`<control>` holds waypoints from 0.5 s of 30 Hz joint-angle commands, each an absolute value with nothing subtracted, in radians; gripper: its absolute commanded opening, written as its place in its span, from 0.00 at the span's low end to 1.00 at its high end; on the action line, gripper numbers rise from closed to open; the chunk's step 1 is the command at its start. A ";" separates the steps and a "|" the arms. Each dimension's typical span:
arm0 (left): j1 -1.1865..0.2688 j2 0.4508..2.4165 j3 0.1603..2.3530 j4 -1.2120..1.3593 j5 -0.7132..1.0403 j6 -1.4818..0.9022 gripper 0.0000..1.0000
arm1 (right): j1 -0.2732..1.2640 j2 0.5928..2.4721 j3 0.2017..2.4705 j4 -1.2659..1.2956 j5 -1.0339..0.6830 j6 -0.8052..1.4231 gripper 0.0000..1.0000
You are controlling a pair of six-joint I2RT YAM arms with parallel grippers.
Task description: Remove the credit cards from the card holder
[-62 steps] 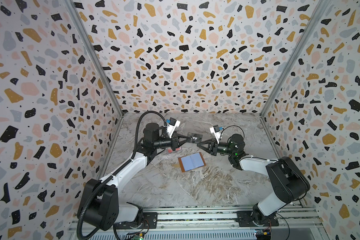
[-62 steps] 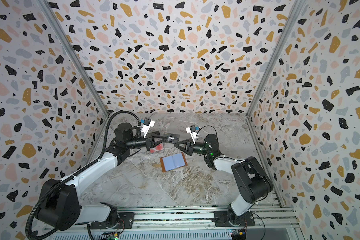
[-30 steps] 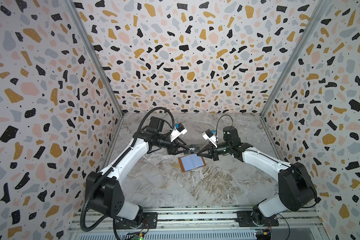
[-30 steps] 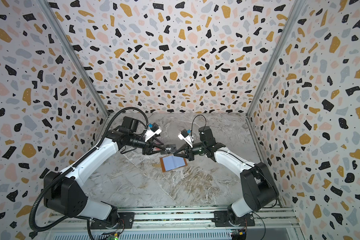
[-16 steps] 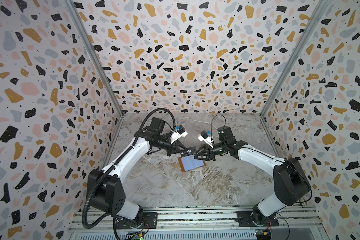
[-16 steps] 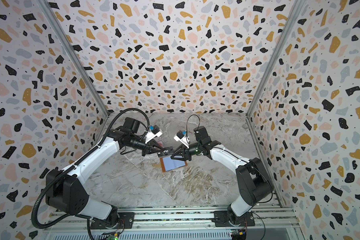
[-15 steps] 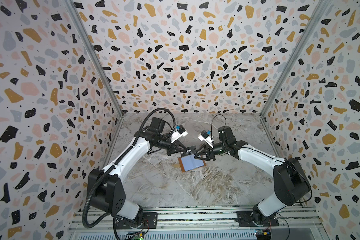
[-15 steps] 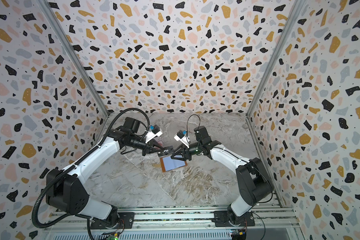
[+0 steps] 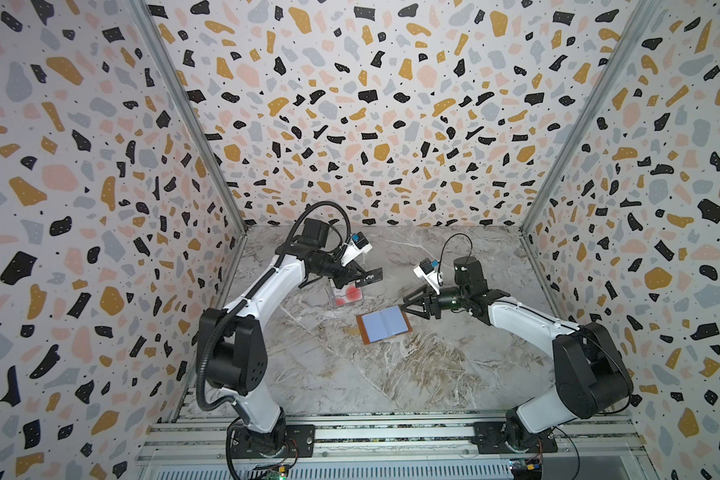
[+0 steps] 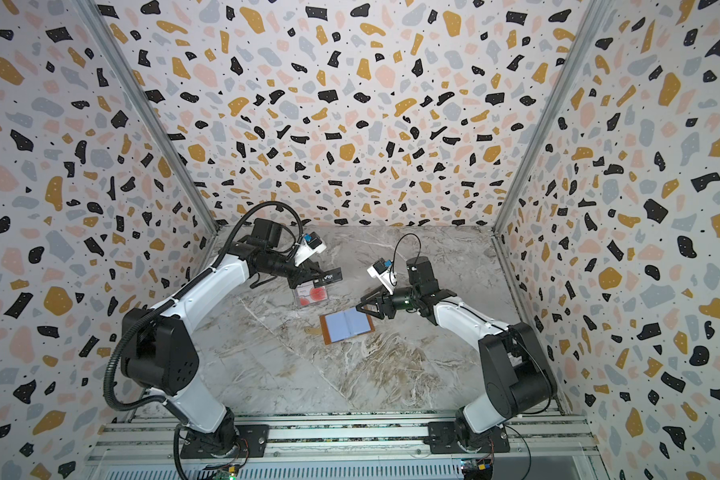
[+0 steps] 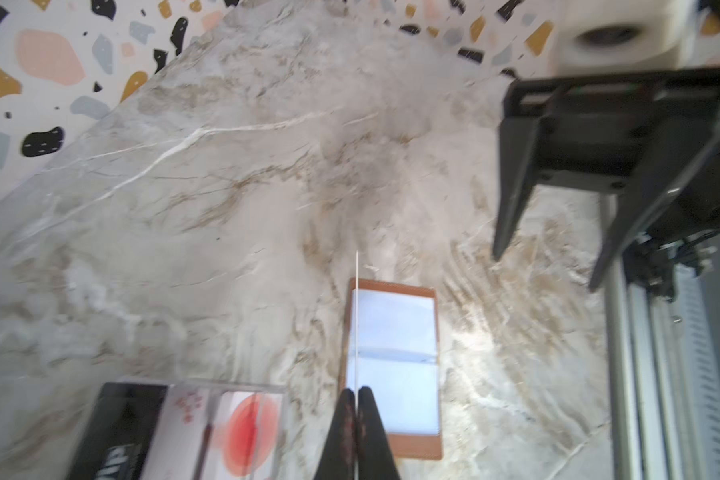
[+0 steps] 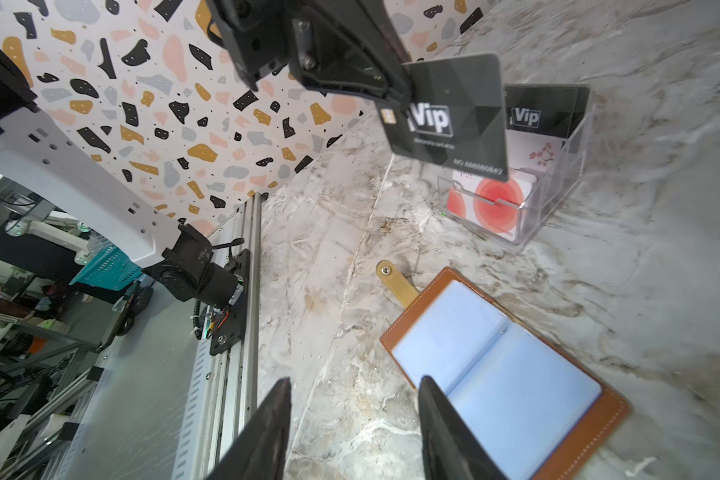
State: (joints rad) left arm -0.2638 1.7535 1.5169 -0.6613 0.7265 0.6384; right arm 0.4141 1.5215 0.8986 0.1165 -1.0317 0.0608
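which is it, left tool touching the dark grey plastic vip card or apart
Touching. The right wrist view shows the left tool clamped on the dark grey plastic Vip card by its edge.

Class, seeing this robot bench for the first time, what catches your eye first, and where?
A dark grey plastic "Vip" card stands out, pinched by the left gripper near a clear plastic case holding white, red-circled cards. Mid-table lies the open tan leather card holder, bluish sleeves showing, the right gripper open beside it.
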 commanded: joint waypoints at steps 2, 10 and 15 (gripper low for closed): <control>-0.208 1.871 1.667 -0.861 0.598 0.871 0.00 | 0.411 1.474 0.885 0.142 -0.985 0.071 0.50; -0.098 2.000 1.746 -0.834 0.641 0.937 0.00 | 0.411 1.440 0.831 0.163 -0.968 0.083 0.50; -0.066 2.065 1.792 -0.843 0.678 0.957 0.00 | 0.410 1.434 0.819 0.167 -0.970 0.084 0.50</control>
State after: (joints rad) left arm -0.0738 2.0563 1.7649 -0.8143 0.6445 0.9188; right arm 0.4141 1.4681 0.8207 0.1509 -0.9737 0.0818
